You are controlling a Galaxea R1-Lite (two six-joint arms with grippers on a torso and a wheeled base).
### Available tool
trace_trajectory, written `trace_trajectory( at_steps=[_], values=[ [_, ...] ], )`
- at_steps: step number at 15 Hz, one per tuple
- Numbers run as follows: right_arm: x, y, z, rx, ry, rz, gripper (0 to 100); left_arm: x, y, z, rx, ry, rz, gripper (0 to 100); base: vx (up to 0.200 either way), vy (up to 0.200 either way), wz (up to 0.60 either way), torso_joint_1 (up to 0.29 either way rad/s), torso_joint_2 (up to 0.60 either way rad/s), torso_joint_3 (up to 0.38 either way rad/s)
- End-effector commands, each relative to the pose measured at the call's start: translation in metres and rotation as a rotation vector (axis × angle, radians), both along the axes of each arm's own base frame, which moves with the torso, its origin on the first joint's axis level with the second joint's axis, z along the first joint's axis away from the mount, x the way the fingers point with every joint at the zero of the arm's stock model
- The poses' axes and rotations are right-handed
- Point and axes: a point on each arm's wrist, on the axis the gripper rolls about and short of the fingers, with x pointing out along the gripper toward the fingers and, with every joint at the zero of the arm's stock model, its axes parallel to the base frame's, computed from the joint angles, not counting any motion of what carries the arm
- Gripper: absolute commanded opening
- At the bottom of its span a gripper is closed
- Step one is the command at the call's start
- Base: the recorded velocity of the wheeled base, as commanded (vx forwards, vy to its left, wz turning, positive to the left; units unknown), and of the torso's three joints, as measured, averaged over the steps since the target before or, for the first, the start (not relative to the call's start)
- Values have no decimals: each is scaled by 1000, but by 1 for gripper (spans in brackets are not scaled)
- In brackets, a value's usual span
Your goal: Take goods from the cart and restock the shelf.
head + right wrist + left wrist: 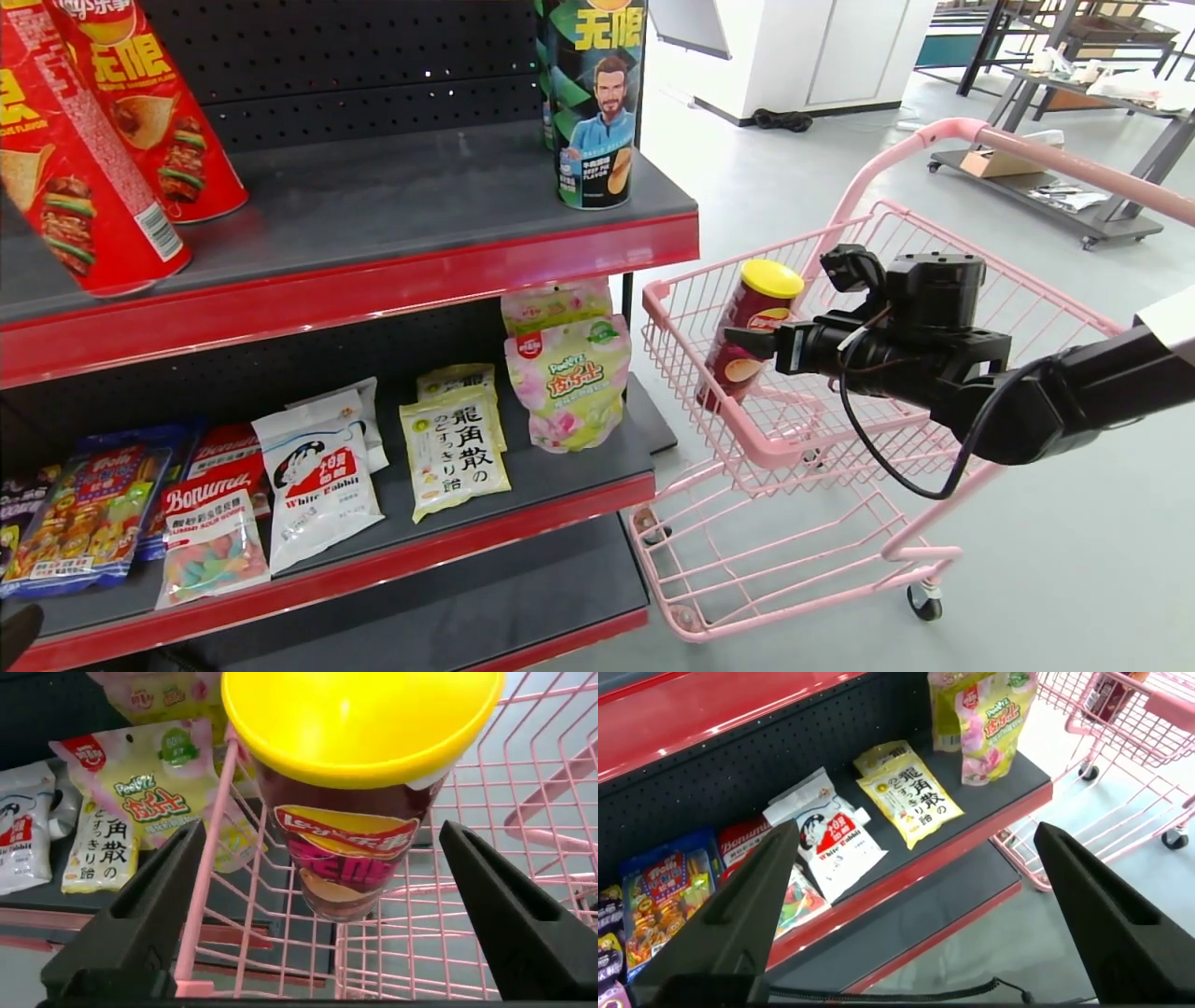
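A dark red chip can with a yellow lid [750, 327] stands tilted in the front corner of the pink cart [1074, 169], to the right of the shelf. My right gripper [758, 347] is level with the can's middle inside the basket. In the right wrist view the can [360, 812] sits between the gripper's [320, 835] open fingers, which stand apart from its sides. My left gripper [915, 831] hangs open over the lower shelf's snack bags [910, 789], holding nothing.
The top shelf [373, 196] carries two leaning red chip cans [93, 140] and an upright dark green can [597, 103], with bare board between. The middle shelf holds several snack bags [453, 448]. Tables and carts stand far behind on grey floor.
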Motion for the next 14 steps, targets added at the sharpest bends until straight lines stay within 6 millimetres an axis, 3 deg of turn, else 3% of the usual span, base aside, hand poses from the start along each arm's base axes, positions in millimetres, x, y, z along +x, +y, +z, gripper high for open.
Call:
trace_trajectory(
  at_steps=[1, 10, 11, 14],
  values=[
    [12, 3, -13, -2, 19, -1, 100, 3, 0, 0, 4, 12, 6, 100, 0, 0, 0, 0, 0, 0],
    [49, 13, -26, 43, 7, -18, 100, 8, -2, -1, 10, 35, 8, 100, 0, 0, 0, 0, 0, 0],
    [52, 13, -29, 41, 8, -30, 0, 8, -2, -1, 10, 36, 8, 100, 0, 0, 0, 0, 0, 0],
    [53, 13, -29, 40, 8, -34, 0, 7, -1, -1, 9, 33, 8, 100, 0, 0, 0, 0, 0, 0]
  ],
)
